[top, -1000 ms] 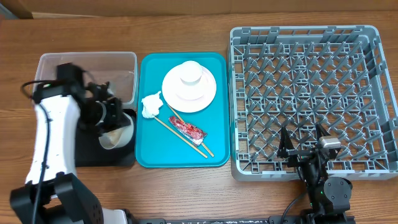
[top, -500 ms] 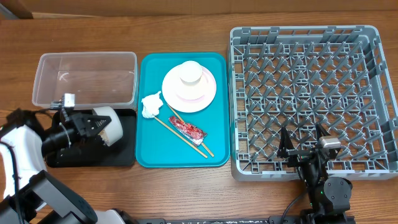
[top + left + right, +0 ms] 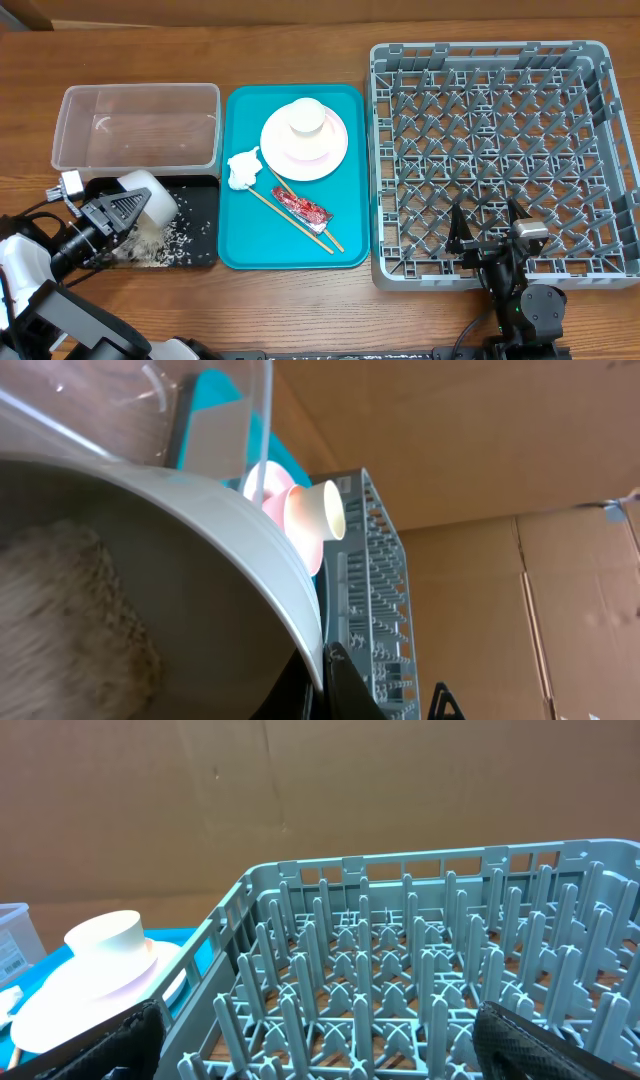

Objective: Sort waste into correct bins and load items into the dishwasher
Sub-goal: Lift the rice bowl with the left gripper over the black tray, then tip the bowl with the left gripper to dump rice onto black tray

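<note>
The left claw [image 3: 122,210] is clamped tight on the rim of a white bowl [image 3: 150,195], left of the teal tray [image 3: 350,215]; the bowl is tipped on its side over the black tray [image 3: 200,190], which sits just left of the teal tray; loose rice [image 3: 165,243] lies scattered on the black tray below the bowl's mouth, and the left wrist view shows more rice inside the bowl; the clear tub [image 3: 137,90] stands left of the teal tray, behind the black one; on the teal tray lie the plate [image 3: 330,150] with an upturned cup [image 3: 308,118] on it, the crumpled napkin [image 3: 243,168], the chopsticks [image 3: 268,203] and the red wrapper [image 3: 300,206]; the dish rack [image 3: 490,47] stands right of the teal tray on the table [image 3: 300,50]; the right claw [image 3: 488,228] hovers at the rack's near edge, fingers spread wide, holding nothing.
</note>
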`<state>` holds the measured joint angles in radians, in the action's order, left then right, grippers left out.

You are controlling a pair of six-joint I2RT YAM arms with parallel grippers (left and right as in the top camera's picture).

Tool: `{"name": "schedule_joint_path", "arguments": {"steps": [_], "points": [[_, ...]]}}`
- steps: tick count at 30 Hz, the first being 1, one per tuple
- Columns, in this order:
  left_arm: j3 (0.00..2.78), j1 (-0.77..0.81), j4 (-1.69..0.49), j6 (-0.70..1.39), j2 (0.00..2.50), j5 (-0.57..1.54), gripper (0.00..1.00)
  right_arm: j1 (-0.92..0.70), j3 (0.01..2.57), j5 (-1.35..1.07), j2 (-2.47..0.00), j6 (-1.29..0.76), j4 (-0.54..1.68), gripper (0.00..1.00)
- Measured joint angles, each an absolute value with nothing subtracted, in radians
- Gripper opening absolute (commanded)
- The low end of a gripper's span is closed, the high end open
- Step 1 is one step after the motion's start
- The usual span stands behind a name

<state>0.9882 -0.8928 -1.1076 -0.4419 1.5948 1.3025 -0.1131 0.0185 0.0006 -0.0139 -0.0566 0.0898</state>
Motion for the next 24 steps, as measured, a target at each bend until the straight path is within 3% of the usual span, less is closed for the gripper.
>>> {"name": "schedule_joint_path", "arguments": {"steps": [11, 24], "points": [[0.987, -0.893, -1.067, -0.419, 1.595, 1.383, 0.04, -0.113, 0.019, 0.001, -0.014, -0.057, 0.09, 1.0], [0.986, -0.893, -1.185, -0.434, 1.595, 1.427, 0.04, -0.113, 0.019, 0.001, -0.014, -0.057, 0.091, 1.0]]}}
